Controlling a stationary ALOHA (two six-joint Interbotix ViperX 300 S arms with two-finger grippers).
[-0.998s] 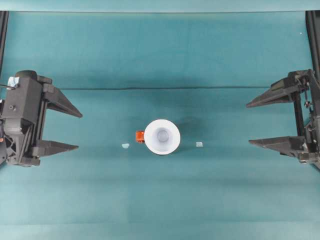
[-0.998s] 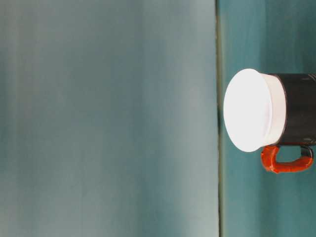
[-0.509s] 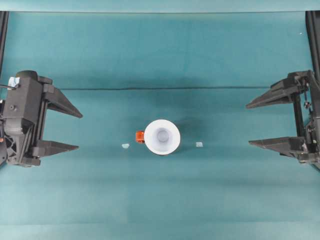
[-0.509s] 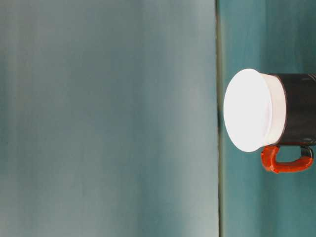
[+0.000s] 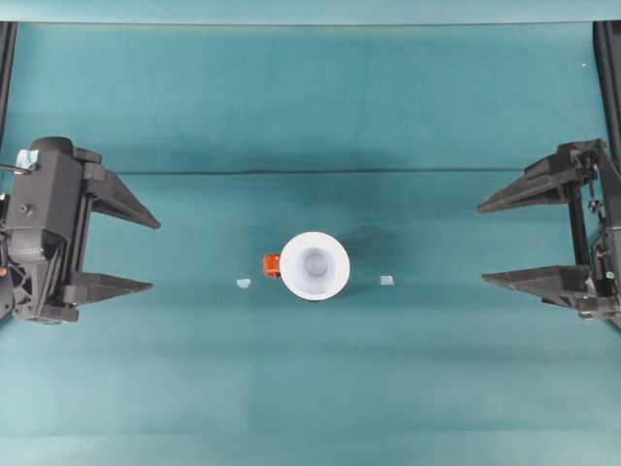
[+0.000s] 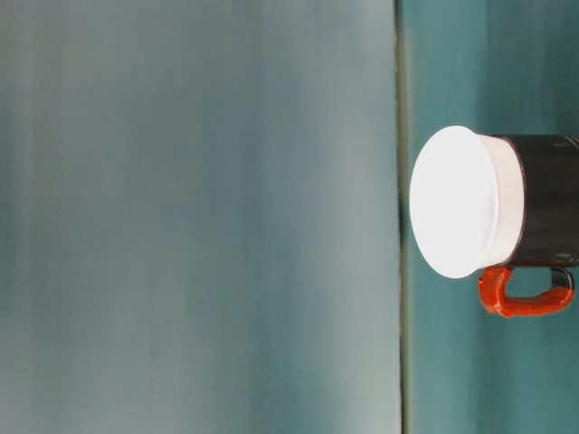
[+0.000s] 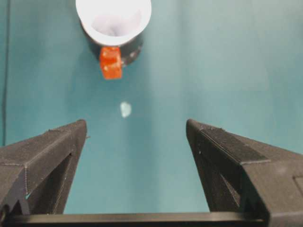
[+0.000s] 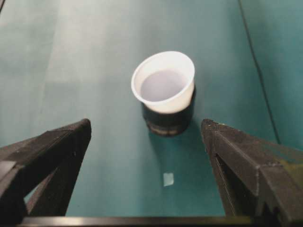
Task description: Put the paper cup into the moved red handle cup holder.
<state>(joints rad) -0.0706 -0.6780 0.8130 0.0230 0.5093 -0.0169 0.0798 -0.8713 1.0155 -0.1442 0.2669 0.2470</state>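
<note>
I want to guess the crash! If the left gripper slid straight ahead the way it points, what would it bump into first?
Probably the small pale scrap on the cloth, if the left gripper runs low enough. Otherwise the red handle cup holder, handle first, with the paper cup inside.

No readable text, label, brand or number anywhere.
</note>
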